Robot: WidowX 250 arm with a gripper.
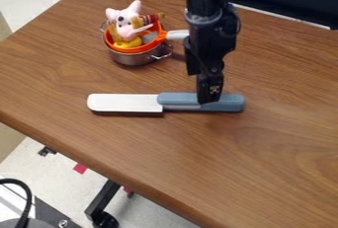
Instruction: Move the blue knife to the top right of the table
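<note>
The jaws point down at the blue handle [188, 98] of the toy knife [166, 98], near its right end; whether they are open or closed, I cannot tell. The knife lies mid-frame, its long axis running left to right, white blade leftward. The goal, the desk's [264, 182] upper right, lies up and rightward.

The arm [210, 29] is black, with chunky segmented joints, a thin dark cable looping alongside, and a small patterned square marker low down.
</note>
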